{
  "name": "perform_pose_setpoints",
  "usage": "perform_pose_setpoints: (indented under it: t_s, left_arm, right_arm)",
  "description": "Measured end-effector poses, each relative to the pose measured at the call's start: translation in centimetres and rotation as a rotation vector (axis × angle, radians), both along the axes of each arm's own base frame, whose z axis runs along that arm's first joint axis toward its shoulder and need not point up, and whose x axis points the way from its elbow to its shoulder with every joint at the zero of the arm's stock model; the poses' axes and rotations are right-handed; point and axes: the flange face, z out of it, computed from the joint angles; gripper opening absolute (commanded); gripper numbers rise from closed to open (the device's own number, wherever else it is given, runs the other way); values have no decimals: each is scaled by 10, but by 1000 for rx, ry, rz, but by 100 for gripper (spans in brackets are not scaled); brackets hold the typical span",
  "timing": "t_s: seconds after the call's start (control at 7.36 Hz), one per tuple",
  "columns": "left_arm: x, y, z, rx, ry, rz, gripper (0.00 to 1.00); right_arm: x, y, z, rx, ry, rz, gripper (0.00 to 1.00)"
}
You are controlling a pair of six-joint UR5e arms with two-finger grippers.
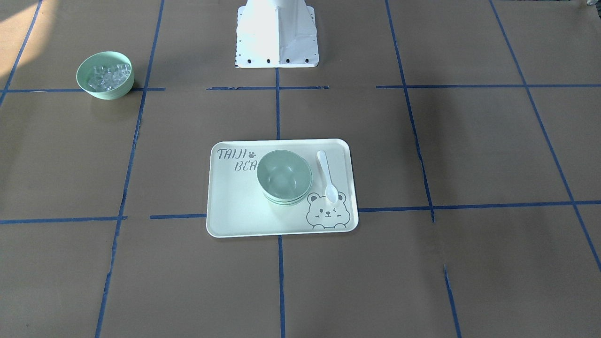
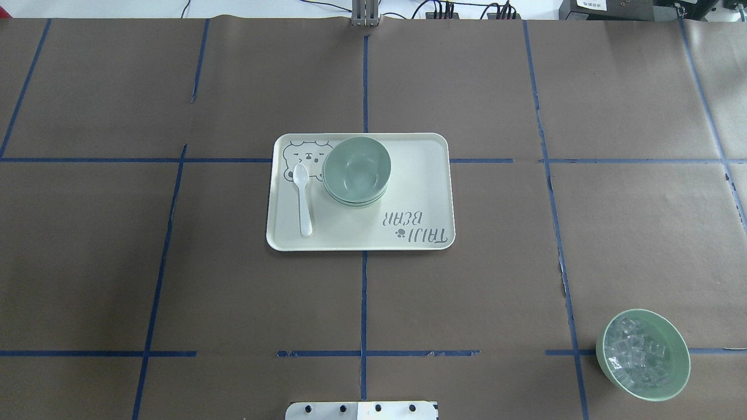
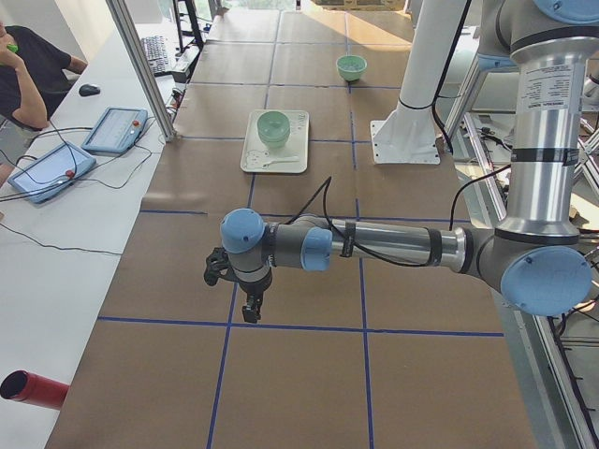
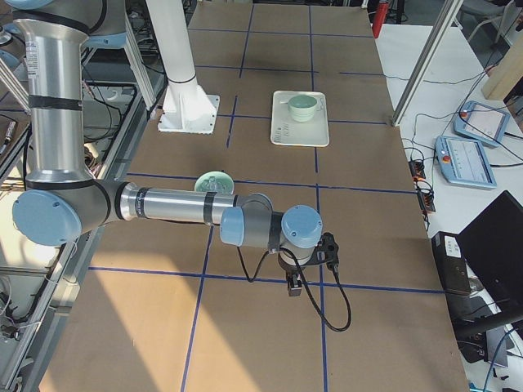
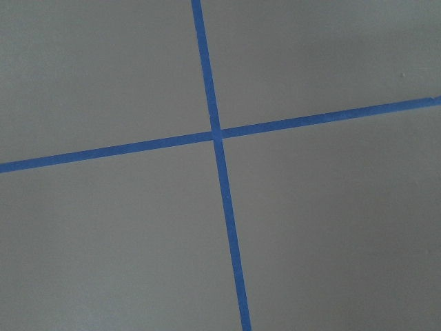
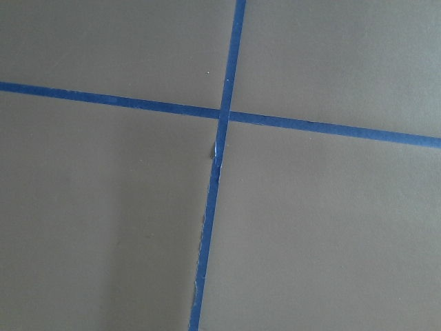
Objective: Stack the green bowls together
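Green bowls sat nested in one stack on the tray, toward its far edge. A white spoon lay just beside the stack on the robot's left, not touching it. A bowl of ice cubes stood well apart at the table's near right. Nothing stood over the stack. Left gripper and right gripper hung over the table ends. How far open: cannot tell. Both were holding nothing.

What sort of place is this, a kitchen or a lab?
Probably a robotics lab: a paper-covered table gridded with blue tape, a robot arm over it, and operator tablets on the side bench.
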Motion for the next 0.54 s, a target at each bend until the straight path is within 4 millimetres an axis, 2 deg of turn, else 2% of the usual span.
perform_pose_setpoints:
  t_s: [0.54]
  left_arm:
    - [0, 2, 2, -8, -1, -4, 100]
  right_arm:
    - [1, 3, 2, -37, -4, 33, 100]
